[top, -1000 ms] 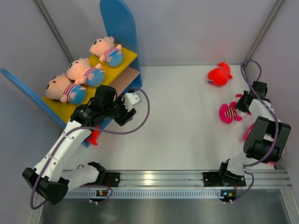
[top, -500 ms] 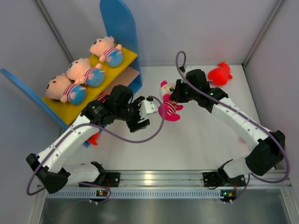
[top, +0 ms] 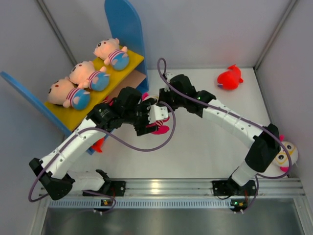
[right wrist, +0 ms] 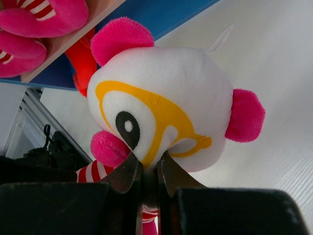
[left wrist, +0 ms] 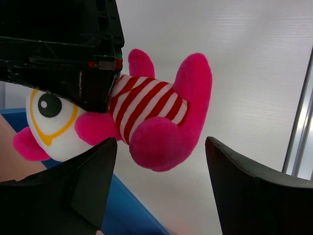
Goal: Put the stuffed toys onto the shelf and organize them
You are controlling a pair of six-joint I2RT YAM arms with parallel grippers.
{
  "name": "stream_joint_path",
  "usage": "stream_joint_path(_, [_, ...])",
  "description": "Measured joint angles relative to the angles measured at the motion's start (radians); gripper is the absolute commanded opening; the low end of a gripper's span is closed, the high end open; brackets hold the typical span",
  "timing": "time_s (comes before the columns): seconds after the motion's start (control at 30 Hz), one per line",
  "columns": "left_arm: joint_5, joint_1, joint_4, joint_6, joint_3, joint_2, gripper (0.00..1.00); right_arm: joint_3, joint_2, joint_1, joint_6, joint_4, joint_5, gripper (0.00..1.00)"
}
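The right tool (right wrist: 149, 166) is pinched shut on the doll (right wrist: 161, 107), gripping just under its white, yellow-spectacled face, so the toy hangs clear of the desk (top: 210, 142) with its striped body and pink feet below. A second ago this arm was at the far right of the desk with the doll. It has since swung across to the middle, just right of the shelf (top: 122, 24). The left tool (left wrist: 161, 142) has come out from the shelf to meet it and has spread its jaws wide over the same second. Its two fingers now stand either side of the doll's body, apart from it and holding nothing. This reads as a hand-over about to close: the left arm, nearer the shelf, looks set to take the doll. The three peach dolls (top: 88, 76) fill the yellow upper board (top: 128, 68). The right wrist view shows another pink-footed toy (right wrist: 34, 19) already on the lower board, so this doll probably belongs there too. Still on the desk are the red plush (top: 230, 78), far right, and a second white-faced doll (top: 286, 154), near right, partly hidden by the right arm.
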Motion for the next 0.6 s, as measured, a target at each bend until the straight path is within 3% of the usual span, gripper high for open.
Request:
stream_joint_path(0.2, [-0.044, 0.0, 0.0, 0.023, -0.001, 0.002, 0.72, 0.005, 0.0, 0.014, 0.0, 0.021, -0.029, 0.0])
stream_joint_path(0.23, [-0.043, 0.0, 0.0, 0.02, -0.003, 0.002, 0.56, 0.005, 0.0, 0.014, 0.0, 0.028, -0.035, 0.0])
stream_joint_path(0.33, [-0.028, 0.0, -0.004, 0.0, -0.006, 0.007, 0.2, 0.005, 0.0, 0.014, 0.0, 0.048, -0.053, 0.0])
stream_joint_path(0.37, [-0.019, 0.0, -0.003, -0.005, -0.006, 0.011, 0.0, 0.005, 0.0, 0.014, 0.0, 0.05, -0.061, 0.0])
stream_joint_path(0.4, [-0.011, 0.0, -0.001, -0.01, -0.006, 0.014, 0.0, 0.005, 0.0, 0.016, 0.0, 0.049, -0.067, 0.02])
stream_joint_path(0.47, [-0.005, 0.0, -0.002, -0.008, -0.006, 0.019, 0.0, 0.004, 0.0, 0.016, 0.0, 0.05, -0.072, 0.24])
stream_joint_path(0.5, [-0.006, 0.0, -0.001, -0.009, -0.006, 0.019, 0.0, 0.003, 0.0, 0.016, 0.004, 0.051, -0.072, 0.49])
stream_joint_path(0.6, [-0.044, 0.0, 0.013, -0.012, -0.014, 0.019, 0.0, -0.007, -0.005, 0.004, 0.005, 0.079, -0.053, 0.64])
